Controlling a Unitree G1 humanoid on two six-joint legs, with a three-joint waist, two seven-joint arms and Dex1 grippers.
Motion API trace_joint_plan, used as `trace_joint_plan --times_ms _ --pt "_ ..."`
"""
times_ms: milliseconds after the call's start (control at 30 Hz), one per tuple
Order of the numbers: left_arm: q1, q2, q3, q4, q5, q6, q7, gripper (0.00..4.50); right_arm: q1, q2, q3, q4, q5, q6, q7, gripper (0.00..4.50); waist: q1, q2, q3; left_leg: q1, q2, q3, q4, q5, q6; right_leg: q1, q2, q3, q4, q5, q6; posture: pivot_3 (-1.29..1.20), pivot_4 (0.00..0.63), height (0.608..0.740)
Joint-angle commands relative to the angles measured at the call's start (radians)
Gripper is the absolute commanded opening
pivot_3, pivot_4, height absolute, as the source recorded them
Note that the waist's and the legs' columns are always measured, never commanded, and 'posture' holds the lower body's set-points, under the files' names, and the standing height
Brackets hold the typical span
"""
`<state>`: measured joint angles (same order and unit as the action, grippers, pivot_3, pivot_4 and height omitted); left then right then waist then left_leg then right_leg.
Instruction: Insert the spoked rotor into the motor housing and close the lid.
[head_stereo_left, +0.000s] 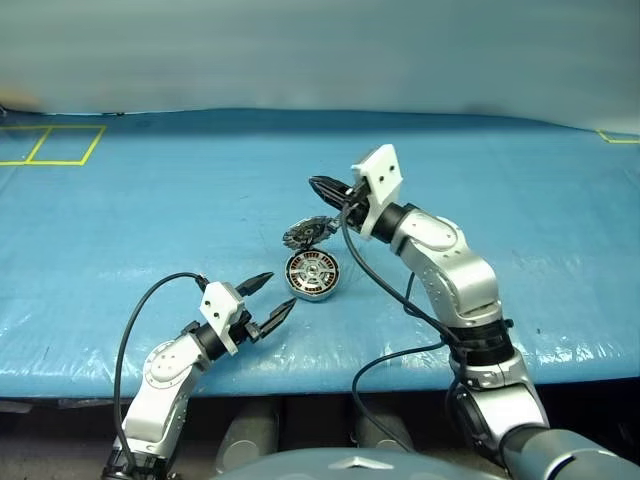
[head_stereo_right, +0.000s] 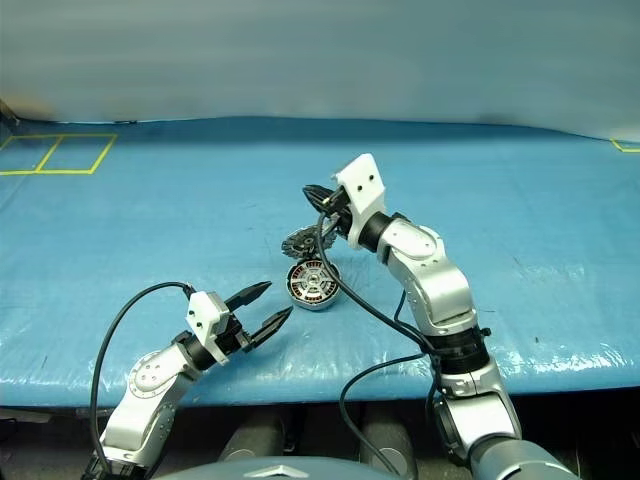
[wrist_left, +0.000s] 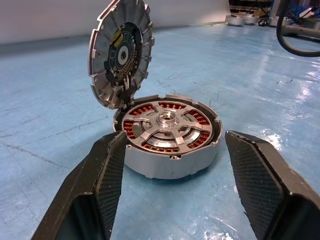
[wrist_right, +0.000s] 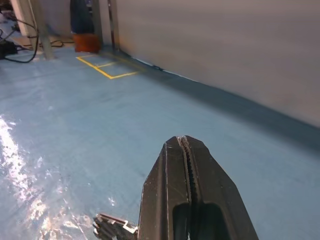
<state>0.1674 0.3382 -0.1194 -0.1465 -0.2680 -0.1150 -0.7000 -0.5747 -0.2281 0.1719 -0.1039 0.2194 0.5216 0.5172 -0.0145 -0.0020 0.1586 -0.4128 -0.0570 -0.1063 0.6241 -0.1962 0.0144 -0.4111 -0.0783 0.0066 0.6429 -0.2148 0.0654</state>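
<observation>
A broad counter (head_stereo_left: 150, 220) covered in glossy, slightly wrinkled blue sheeting carries the things. Yellow taped rectangles (head_stereo_left: 50, 145) mark its far left corner. Near the middle the short round silver metal motor housing (head_stereo_left: 314, 277) sits directly on the sheeting.

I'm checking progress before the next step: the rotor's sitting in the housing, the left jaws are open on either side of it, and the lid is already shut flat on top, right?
Not quite. The lid is not shut: it stands open, tilted up from the rim of the motor housing, as the left wrist view shows. The spoked rotor does sit inside, and the left gripper does have its jaws open.
</observation>
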Motion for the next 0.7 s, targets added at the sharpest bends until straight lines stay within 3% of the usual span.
trace_joint_plan --times_ms 33,167,367,700 --pt "-0.001 -0.003 0.001 -0.027 -0.003 -0.012 0.000 3.34 -0.076 -0.034 0.073 0.097 -0.092 -0.003 0.015 0.04 0.000 0.000 0.000 0.000 0.000 0.000 0.000 0.000 0.000 0.000 0.000 0.000 0.000 0.001 -0.001 0.00 0.150 0.740" --pt "0.004 -0.007 -0.003 -0.030 0.001 -0.012 0.004 3.34 -0.123 -0.082 0.116 0.110 -0.100 -0.025 0.124 0.04 0.000 0.000 0.000 -0.001 0.000 0.001 -0.001 0.000 0.000 -0.001 0.000 0.001 0.000 0.002 -0.003 0.00 0.150 0.740" --pt "0.005 -0.010 -0.006 -0.023 0.003 -0.016 0.005 3.34 -0.082 -0.205 0.158 -0.046 -0.027 -0.014 0.363 0.04 0.000 0.000 0.000 -0.001 0.000 0.000 -0.002 0.000 0.001 -0.001 0.000 0.000 -0.001 0.002 -0.001 0.00 0.150 0.740" --pt "-0.007 -0.001 -0.001 -0.019 -0.008 -0.005 -0.009 3.34 0.011 -0.208 0.171 -0.108 -0.044 0.007 0.343 0.04 0.000 0.000 0.001 -0.001 0.001 0.001 0.000 0.000 0.000 0.000 0.000 0.000 0.000 -0.001 0.001 0.00 0.150 0.740"
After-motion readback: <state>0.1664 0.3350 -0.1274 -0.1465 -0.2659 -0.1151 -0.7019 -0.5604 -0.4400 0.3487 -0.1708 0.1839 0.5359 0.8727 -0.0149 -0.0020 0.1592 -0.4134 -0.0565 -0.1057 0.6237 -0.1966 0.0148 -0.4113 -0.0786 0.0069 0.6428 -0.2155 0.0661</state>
